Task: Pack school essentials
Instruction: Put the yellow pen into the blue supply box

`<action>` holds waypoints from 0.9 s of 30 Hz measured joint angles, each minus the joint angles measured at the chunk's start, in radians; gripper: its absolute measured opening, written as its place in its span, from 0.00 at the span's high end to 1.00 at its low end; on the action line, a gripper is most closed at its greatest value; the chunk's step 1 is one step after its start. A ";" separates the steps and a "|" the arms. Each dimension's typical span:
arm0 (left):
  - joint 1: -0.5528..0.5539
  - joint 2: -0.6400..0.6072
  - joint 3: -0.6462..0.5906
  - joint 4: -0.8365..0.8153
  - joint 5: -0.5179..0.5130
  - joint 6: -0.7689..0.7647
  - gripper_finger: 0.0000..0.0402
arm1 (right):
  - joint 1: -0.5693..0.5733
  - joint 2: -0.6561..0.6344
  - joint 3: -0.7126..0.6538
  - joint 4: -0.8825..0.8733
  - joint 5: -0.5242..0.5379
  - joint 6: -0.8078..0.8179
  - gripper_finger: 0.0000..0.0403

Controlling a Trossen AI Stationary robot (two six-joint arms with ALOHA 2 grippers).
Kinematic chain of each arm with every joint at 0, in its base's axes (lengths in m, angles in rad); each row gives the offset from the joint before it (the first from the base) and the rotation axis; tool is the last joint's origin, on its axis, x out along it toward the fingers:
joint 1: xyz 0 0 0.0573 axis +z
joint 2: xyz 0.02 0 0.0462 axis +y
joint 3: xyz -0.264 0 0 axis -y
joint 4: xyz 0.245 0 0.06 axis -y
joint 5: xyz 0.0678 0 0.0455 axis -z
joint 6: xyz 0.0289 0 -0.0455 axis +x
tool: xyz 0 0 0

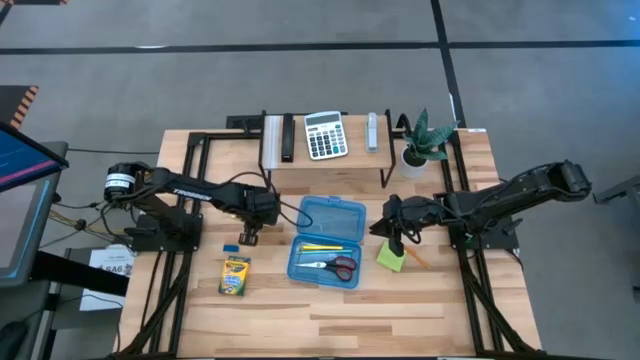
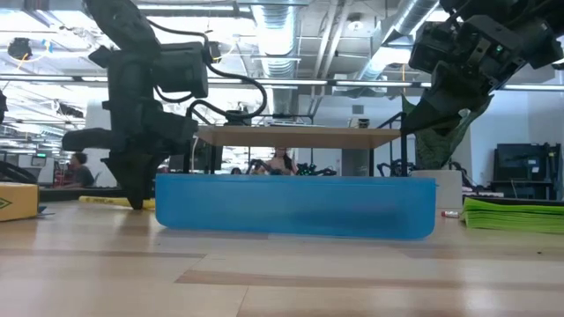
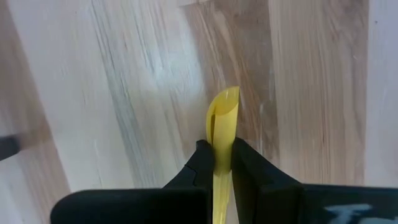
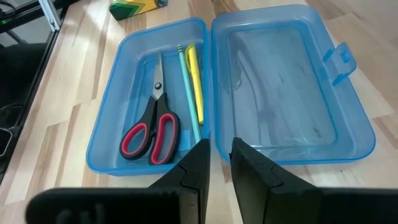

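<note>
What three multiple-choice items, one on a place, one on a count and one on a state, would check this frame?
1. Where are the red-handled scissors?
A. In the open blue case
B. On the shelf
C. Beside the crayon box

2. How many items lie in the blue case?
A. One
B. Three
C. Five

3. What is the left gripper doing?
A. Jaws wide open, empty
B. Jaws shut on a yellow item
C. Out of view

Answers:
1 A, the right wrist view shows them in the case's tray.
2 B, scissors, teal pencil and yellow pencil.
3 B, the left wrist view shows the item pinched.
</note>
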 joint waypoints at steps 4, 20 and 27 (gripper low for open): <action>-0.009 0.000 0.000 -0.002 -0.008 -0.007 1.00 | 0.000 0.000 0.000 0.000 0.000 0.000 0.78; -0.010 -0.002 0.002 -0.035 0.028 -0.052 1.00 | 0.000 0.000 0.000 0.000 0.000 -0.003 0.78; -0.010 0.001 0.026 -0.026 0.019 -0.107 1.00 | 0.000 0.000 0.000 0.001 0.000 -0.002 0.78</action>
